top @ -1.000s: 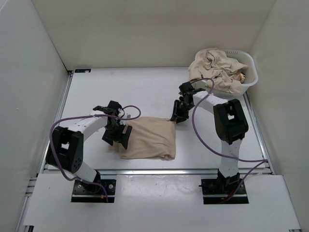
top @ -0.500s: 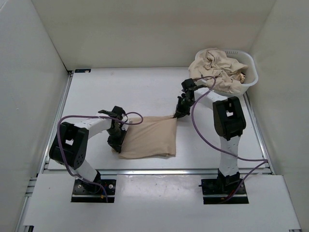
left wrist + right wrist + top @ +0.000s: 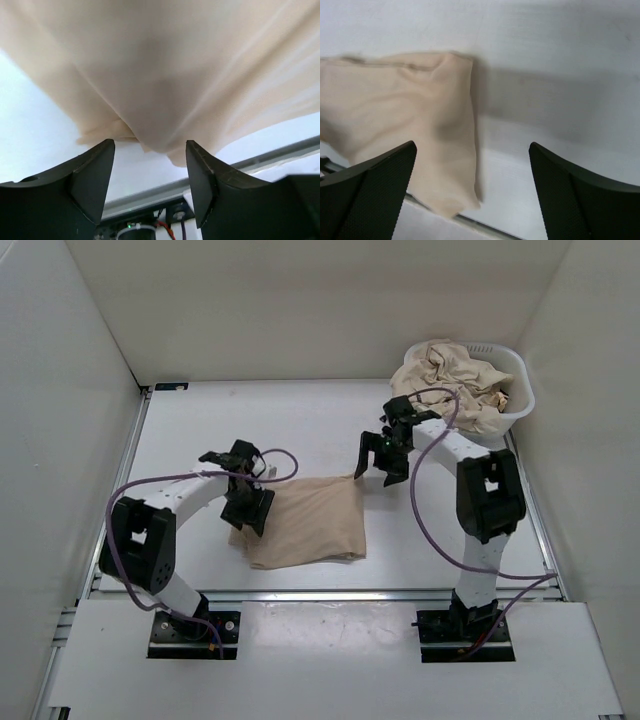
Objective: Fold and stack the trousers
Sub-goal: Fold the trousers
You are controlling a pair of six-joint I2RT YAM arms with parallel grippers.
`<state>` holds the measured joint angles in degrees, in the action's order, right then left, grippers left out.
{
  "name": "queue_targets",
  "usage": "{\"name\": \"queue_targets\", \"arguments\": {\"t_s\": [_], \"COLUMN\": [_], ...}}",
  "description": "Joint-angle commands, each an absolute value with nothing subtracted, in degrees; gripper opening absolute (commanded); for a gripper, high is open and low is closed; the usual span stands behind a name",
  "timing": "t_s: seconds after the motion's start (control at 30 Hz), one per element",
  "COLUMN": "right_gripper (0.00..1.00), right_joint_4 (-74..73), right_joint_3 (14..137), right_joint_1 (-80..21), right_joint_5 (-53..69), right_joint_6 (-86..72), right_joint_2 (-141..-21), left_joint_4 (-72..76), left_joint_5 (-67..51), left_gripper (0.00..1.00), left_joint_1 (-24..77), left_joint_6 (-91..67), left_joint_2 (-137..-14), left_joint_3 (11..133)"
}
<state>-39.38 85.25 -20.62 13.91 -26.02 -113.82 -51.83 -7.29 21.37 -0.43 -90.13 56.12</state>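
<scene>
White bench (image 3: 200, 430) carries 1 folded trousers (image 3: 305, 522) near centre; more trousers (image 3: 445, 380) heaped in basket (image 3: 522, 405), far right. Left gripper (image 3: 250, 515) jaws apart at its left edge; right gripper (image 3: 380, 468) apart, empty, by its far-right corner. Thin, light, floppy cloth: probably best pinched at corners or fold edges.

No legible text, no labels or brand marks, no numbers or signs in any view

White arms (image 3: 186, 500), black joints (image 3: 488, 498) — looping purple cables (image 3: 432, 537)
</scene>
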Motion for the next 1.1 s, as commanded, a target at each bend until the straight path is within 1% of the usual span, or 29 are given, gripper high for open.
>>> {"name": "queue_targets", "arguments": {"t_s": [0.0,0.03,0.1,0.13,0.2,0.23,0.27,0.33,0.37,0.4,0.5,0.57,0.63,0.73,0.8,1.07], "right_gripper": [0.99,0.99,0.99,0.99,0.99,0.99,0.99,0.99,0.99,0.99,0.99,0.99,0.99,0.99,0.99,0.99], "right_joint_4": [-43.4,-44.6,-48.2,-49.6,-54.5,-56.1,-58.0,-61.1,-61.1,-61.7,-62.5,-63.4,-64.2,-65.6,-65.6,-65.0], "right_joint_3": [84.6,83.9,83.2,83.2,83.2,82.4,81.3,78.9,75.8,74.2,71.3,70.8,71.3,74.2,75.5,74.4], "right_joint_1": [-20.4,-20.4,-20.4,-20.4,-19.8,-19.1,-18.6,-17.8,-17.0,-17.0,-12.5,-8.5,-4.8,-1.9,-1.2,-1.2], "right_joint_5": [9.3,7.8,3.5,2.4,1.1,1.1,0.3,-2.4,-3.8,-5.9,-7.8,-8.9,-9.5,-9.5,-9.5,-8.3], "right_joint_6": [-21.9,-21.4,-21.4,-20.7,-20.7,-20.7,-20.7,-20.7,-21.7,-22.2,-23.6,-23.6,-22.2,-21.0,-21.0,-21.0], "right_joint_2": [-102.1,-100.4,-95.6,-94.1,-91.2,-90.4,-89.8,-86.8,-85.4,-81.9,-75.2,-71.7,-70.1,-68.7,-68.1,-66.5], "left_joint_4": [-52.0,-52.0,-52.0,-51.5,-50.6,-50.1,-50.1,-50.1,-50.1,-50.1,-50.1,-50.6,-50.6,-50.6,-50.6,-50.6], "left_joint_5": [-7.8,-7.8,-6.4,-5.5,-0.3,1.8,6.4,10.2,12.8,13.8,13.9,13.9,12.7,12.7,12.7,12.0], "left_gripper": [0.71,0.75,0.76,0.78,0.82,0.85,0.87,0.91,0.91,0.96,0.96,0.99,0.99,1.0,1.0,1.0], "left_joint_1": [19.0,17.4,15.2,12.4,9.2,5.7,3.6,-0.6,-5.0,-7.2,-15.9,-19.8,-21.5,-22.7,-22.7,-22.7], "left_joint_6": [0.0,0.0,0.0,0.0,0.0,0.0,0.0,0.0,0.0,0.0,0.0,0.0,0.0,0.0,0.0,0.0], "left_joint_2": [-84.7,-83.5,-82.4,-81.3,-80.5,-80.5,-80.5,-80.5,-80.5,-80.0,-78.1,-75.8,-74.3,-71.2,-69.2,-64.7], "left_joint_3": [64.0,65.6,70.5,72.0,75.4,76.3,77.6,77.6,77.6,77.0,74.8,73.6,72.5,70.9,70.2,67.9]}}
